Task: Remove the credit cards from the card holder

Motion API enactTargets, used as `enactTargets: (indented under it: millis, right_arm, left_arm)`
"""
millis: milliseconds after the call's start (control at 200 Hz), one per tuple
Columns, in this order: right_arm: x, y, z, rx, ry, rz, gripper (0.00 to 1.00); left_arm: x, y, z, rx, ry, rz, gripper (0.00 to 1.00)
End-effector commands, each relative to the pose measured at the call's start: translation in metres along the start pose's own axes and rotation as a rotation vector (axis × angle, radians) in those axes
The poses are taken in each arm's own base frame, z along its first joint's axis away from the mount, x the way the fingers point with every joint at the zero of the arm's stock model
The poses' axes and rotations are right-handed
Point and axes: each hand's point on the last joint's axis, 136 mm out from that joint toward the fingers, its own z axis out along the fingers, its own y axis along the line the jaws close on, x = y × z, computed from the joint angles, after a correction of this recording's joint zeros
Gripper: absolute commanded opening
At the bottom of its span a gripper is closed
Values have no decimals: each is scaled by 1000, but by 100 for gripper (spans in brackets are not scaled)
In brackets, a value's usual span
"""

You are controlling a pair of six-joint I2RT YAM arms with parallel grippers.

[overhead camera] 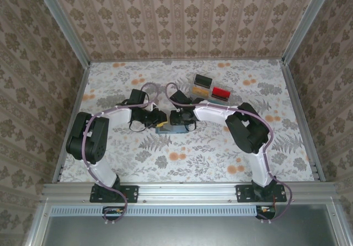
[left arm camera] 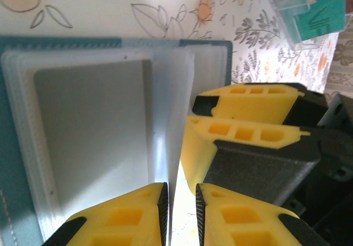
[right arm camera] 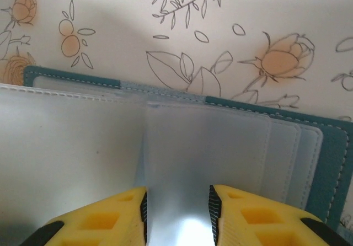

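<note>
The card holder (right arm camera: 333,163) is laid open and flat on the worktop (right arm camera: 165,25), with both arms brought in over it. The clear compartment tray (overhead camera: 197,93) is set beyond the card holder and to its right, well apart.

A pale grey-white card (left arm camera: 94,135) is seen tucked in a translucent pocket of the card holder; no orange-tan card can be made out.

The left pincer (left arm camera: 179,213) is placed at the card holder's edge, its jaws drawn to a narrow gap with the raised pocket leaf (left arm camera: 168,119) standing in it. Whether the leaf is actually clamped cannot be told. The right pincer (right arm camera: 177,213) is held over the card holder's middle fold with its jaws released and parted, frosted plastic lying between them.

The card is judged light, thin, stiff and slick, likely to be held snugly by its sleeve. It would best be taken by an exposed short edge and drawn along the pocket's length. The soft, floppy card holder should be pinned down, or it may be dragged along.
</note>
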Motion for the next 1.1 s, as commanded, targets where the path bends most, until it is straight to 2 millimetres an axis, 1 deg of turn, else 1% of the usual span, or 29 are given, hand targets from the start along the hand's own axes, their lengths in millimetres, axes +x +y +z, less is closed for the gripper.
enactTargets:
  millis: [0,155,265,340,385,410,425,505,580,695,710,740,810,935,1000,1095]
  right_arm:
    - [-13,10,-28,-75,-58,55,40]
    - [-19,-3,-50,-81,-101,98,43]
    - [-21,-16,-68,-64,-151,120,45]
    - [-21,-27,-80,-37,-187,132,46]
    - [-21,-32,-84,-22,-203,138,47]
    - [-21,-33,-86,-19,-208,136,47]
    - [-21,-33,-87,-17,-210,134,47]
    - [-19,-33,-87,-15,-195,115,47]
    - [-18,-28,-84,-33,-172,102,47]
    - [-16,-19,-78,-59,-148,85,45]
    - [-16,-17,-77,-62,-145,82,45]
    - [-14,-13,-74,-69,-132,71,44]
    - [-12,-3,-70,-85,-112,47,43]
    - [-8,14,-59,-99,-75,10,42]
    - [-4,17,-49,-80,-48,-2,42]
    - [1,19,-36,-53,-15,-17,44]
  left_arm:
    - [-7,-19,6,77,5,8,23]
    - [-7,-38,15,152,19,17,26]
    - [-5,-45,25,149,38,33,30]
    - [-6,-45,31,144,47,33,33]
    - [-8,-42,34,132,47,25,35]
    - [-8,-40,36,128,50,23,36]
    - [0,-45,42,128,72,35,37]
    - [1,-42,43,105,75,36,39]
    - [-1,-41,37,78,60,49,40]
    - [-2,-43,21,41,31,80,40]
    - [-8,-38,15,33,11,68,40]
    - [-11,-34,8,20,-5,64,40]
    - [-13,-26,-2,-6,-28,54,40]
    - [-16,0,-21,-59,-72,-3,39]
    - [-18,16,-31,-85,-100,-44,39]
    - [-18,26,-41,-91,-124,-78,41]
